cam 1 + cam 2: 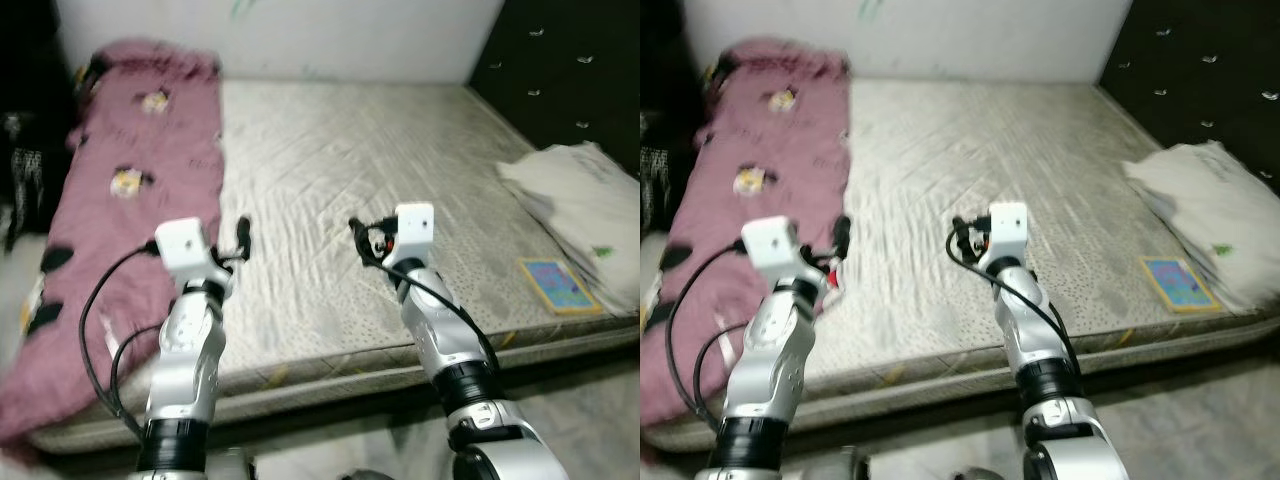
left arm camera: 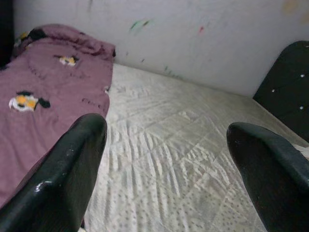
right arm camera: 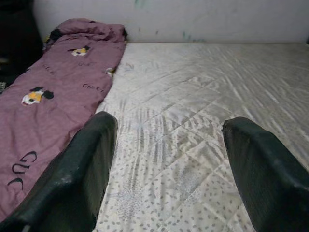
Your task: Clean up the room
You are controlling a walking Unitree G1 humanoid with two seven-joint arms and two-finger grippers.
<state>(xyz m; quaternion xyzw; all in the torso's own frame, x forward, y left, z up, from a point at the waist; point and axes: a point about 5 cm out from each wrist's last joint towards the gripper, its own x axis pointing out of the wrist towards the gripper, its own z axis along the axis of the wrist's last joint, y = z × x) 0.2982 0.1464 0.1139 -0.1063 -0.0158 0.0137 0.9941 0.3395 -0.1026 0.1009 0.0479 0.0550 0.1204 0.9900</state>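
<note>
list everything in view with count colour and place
mattress: 1, pale grey quilted, fills the middle
blanket: 1, mauve with small prints, along the mattress's left side
folded cloth: 1 pile, off-white, right edge of the mattress
book: 1, blue with yellow border, near right corner beside the cloth
wall: 1, white, behind the mattress
headboard: 1, black tufted, far right
left gripper: 1, black, open, over the blanket's edge
right gripper: 1, black, open, over the mattress
</note>
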